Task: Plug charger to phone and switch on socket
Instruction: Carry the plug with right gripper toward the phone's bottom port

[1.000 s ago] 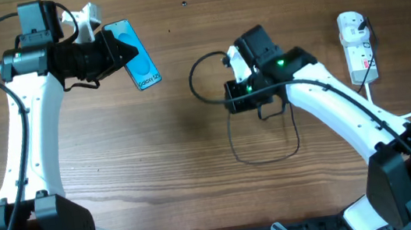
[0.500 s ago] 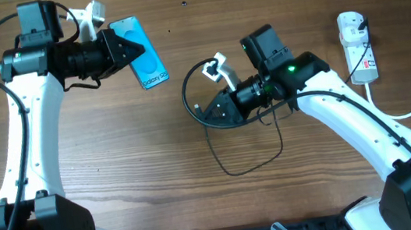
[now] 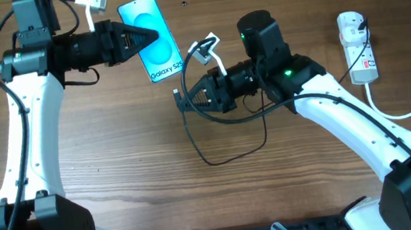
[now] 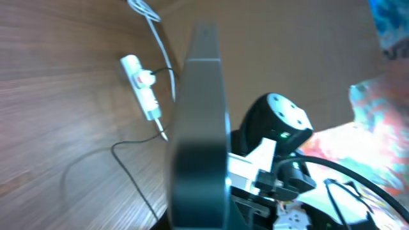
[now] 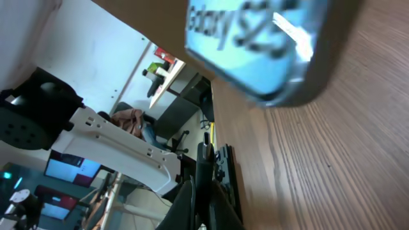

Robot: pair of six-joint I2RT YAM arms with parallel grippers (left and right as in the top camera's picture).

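Left gripper (image 3: 137,41) clamps phone (image 3: 154,52); right gripper (image 3: 189,100) pinches charger (image 3: 230,159) near tip. Port edge likely just ahead of right claw: square the tip up, then push slowly.

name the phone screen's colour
The flat rectangular smartphone shows turquoise with a darker oval; overhead view is clearest.
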